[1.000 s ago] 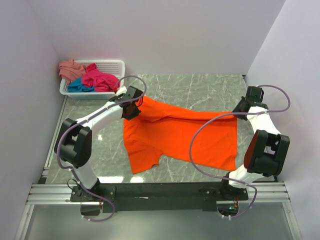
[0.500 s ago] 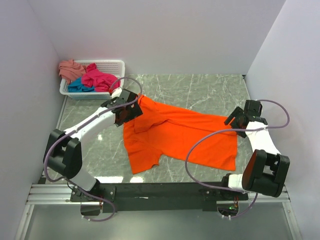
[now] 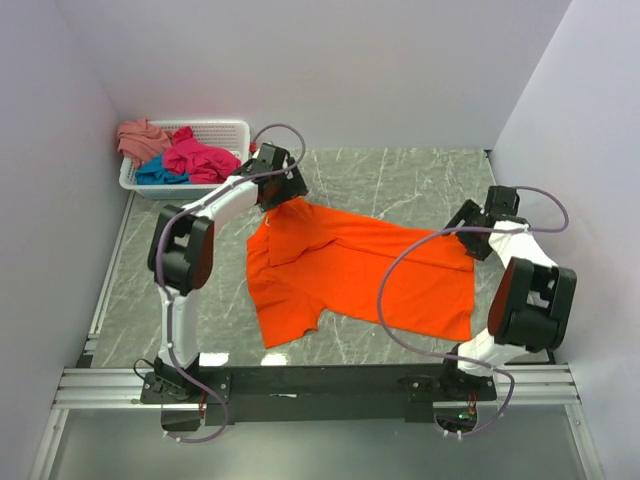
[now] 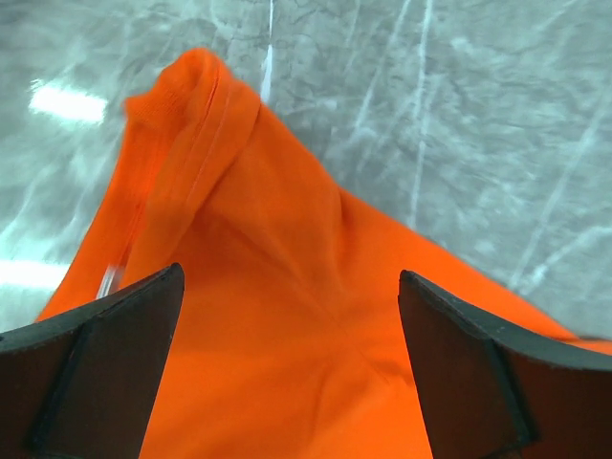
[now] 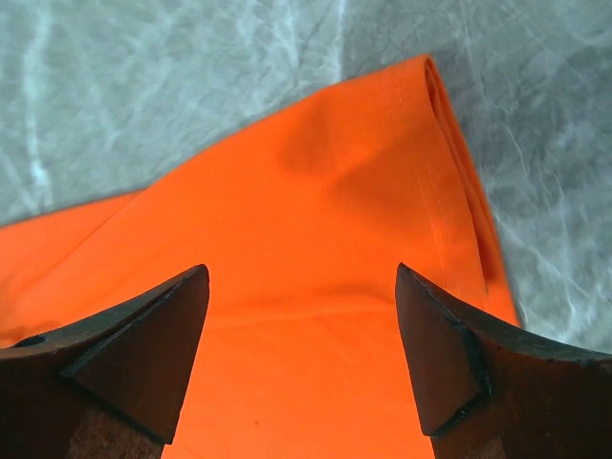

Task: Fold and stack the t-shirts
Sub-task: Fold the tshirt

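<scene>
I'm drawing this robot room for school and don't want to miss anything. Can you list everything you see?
orange t-shirt: one, bright orange, lying on the table between the two arms
magenta-pink t-shirt: one, magenta-pink, heaped in the basket
teal-blue t-shirt: one, teal-blue, in the basket under the magenta one
salmon-pink t-shirt: one, salmon-pink, at the basket's left end
basket: one, white lattice, far left corner of the table
table: one, grey marbled top
left gripper: one, dark fingers, open over the orange shirt's far left corner
right gripper: one, dark fingers, open over the orange shirt's right edge
</scene>
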`<state>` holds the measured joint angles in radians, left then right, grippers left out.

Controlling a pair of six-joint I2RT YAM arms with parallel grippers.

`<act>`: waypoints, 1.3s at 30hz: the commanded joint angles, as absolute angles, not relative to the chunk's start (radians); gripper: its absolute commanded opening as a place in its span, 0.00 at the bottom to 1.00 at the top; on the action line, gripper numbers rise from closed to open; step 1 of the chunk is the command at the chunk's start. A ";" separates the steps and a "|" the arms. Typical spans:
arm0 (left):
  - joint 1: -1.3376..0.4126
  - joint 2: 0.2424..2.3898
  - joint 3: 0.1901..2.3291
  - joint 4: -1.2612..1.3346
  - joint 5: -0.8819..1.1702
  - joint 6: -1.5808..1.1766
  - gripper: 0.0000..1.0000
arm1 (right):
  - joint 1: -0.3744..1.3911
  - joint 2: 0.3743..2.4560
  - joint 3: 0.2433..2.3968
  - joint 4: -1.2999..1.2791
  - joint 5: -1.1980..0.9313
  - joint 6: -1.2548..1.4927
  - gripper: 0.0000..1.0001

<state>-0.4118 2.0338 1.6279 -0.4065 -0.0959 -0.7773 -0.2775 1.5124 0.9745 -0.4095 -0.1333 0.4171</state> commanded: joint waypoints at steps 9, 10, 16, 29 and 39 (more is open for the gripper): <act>-0.359 2.316 1.876 -0.431 -0.084 -0.703 0.99 | -0.273 1.744 1.065 -0.382 -0.107 0.393 0.84; -0.348 2.325 1.876 -0.439 -0.078 -0.706 0.99 | -0.273 1.762 1.071 -0.374 -0.144 0.374 0.82; -0.278 2.333 1.813 -0.430 -0.058 -0.712 0.99 | -0.270 1.833 1.116 -0.328 -0.218 0.350 0.81; -0.241 2.542 2.198 -0.558 -0.031 -0.689 0.99 | -0.241 2.031 1.403 -0.347 -0.282 0.397 0.81; -0.238 2.372 2.203 -0.575 0.008 -0.709 0.99 | -0.239 1.838 1.419 -0.387 -0.270 0.385 0.82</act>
